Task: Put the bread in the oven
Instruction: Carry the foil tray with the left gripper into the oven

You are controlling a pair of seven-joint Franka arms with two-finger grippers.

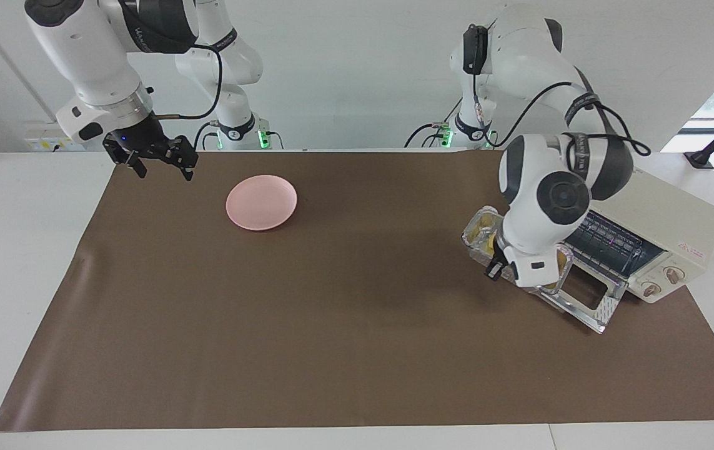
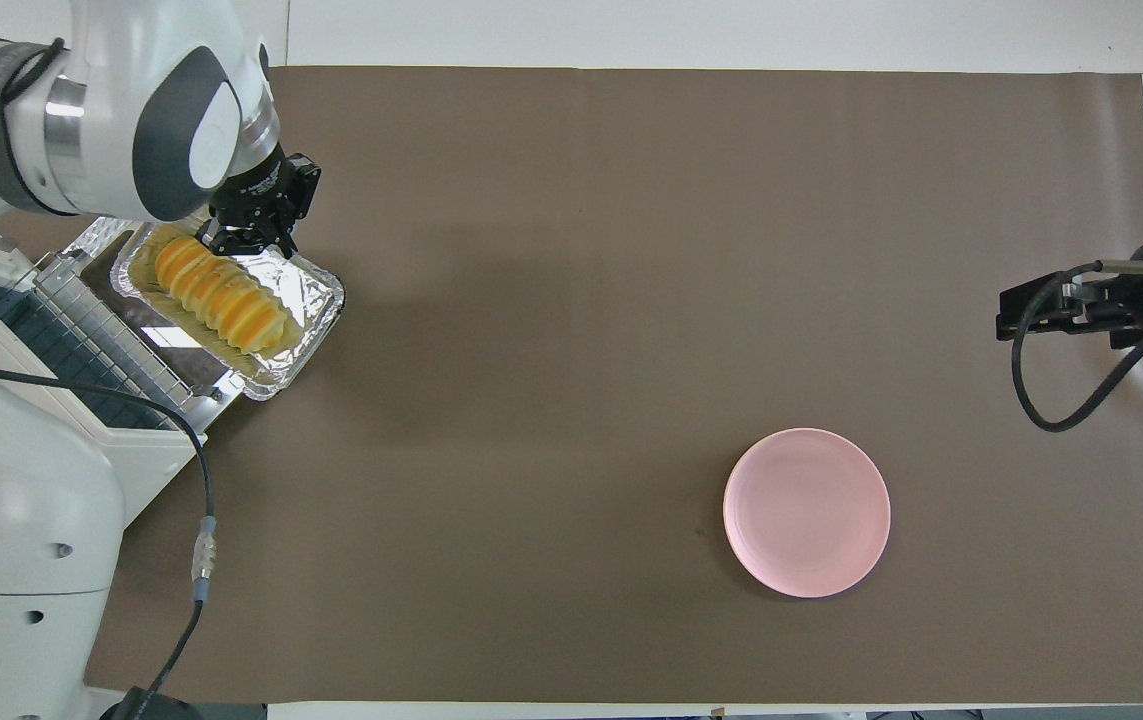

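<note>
Two glossy white arms [image 1: 541, 206] w/ dark grey joint caps, black cables, black grippers [image 1: 157, 159], green base lights.

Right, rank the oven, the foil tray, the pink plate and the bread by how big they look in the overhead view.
1. Oven, though the left arm hides part of it.
2. Foil tray and pink plate: too alike to rank, and the tray is lifted nearer the camera.
3. Bread, lying inside the tray.

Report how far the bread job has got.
Done: the oven door is down. In hand: the left gripper, shut on the foil tray rim, holds the bread over the door. Left: slide it in. The right gripper waits, open.
</note>
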